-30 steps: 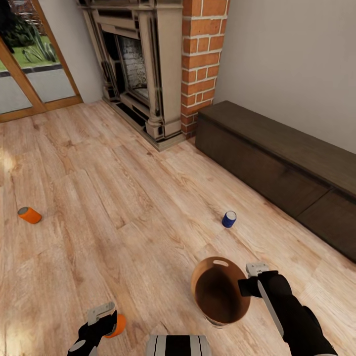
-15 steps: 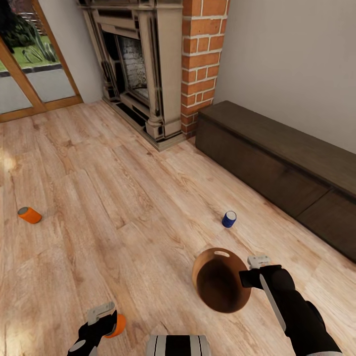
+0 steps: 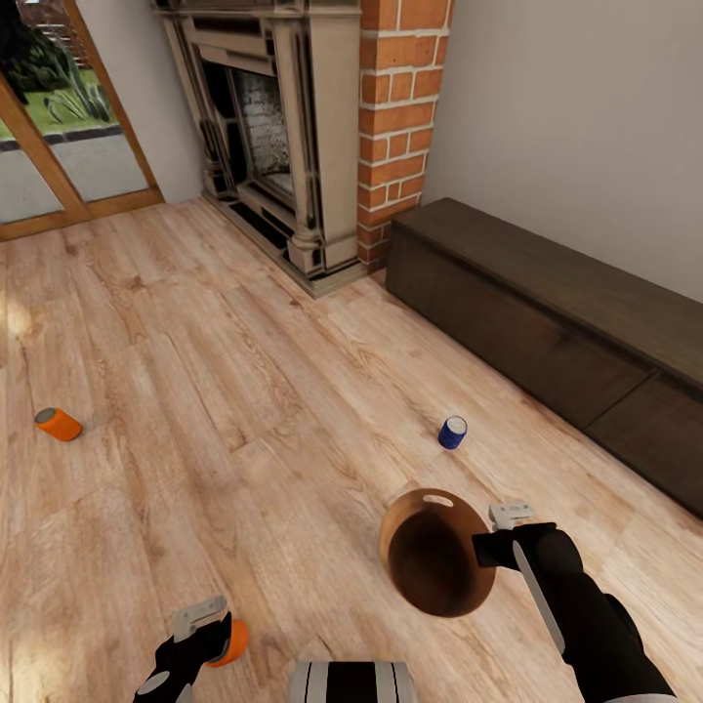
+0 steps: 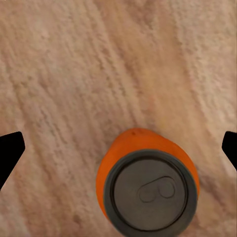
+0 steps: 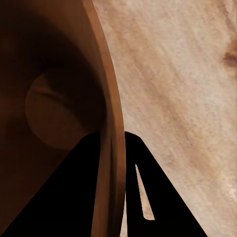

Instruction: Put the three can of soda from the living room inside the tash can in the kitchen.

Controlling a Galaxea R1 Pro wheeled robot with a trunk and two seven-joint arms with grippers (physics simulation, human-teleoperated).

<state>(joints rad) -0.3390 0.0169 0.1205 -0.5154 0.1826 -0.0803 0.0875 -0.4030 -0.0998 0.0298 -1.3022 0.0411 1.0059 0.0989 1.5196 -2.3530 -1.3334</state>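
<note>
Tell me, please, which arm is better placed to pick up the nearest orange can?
Left. The left gripper is open right over the orange can, fingers apart either side. The right gripper is clamped on the bin's rim.

The round trash can [image 3: 434, 554], brown inside, tilts above the plank floor. A blue can [image 3: 452, 432] stands beyond it; one orange can [image 3: 59, 424] stands far left, another [image 4: 148, 185] also stands upright.

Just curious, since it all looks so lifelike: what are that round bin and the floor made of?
The bin looks like smooth brown wood or plastic inside; its even, faintly glossy wall leaves that open. The floor looks like light wood planks, matte, with visible grain and plank seams.
</note>
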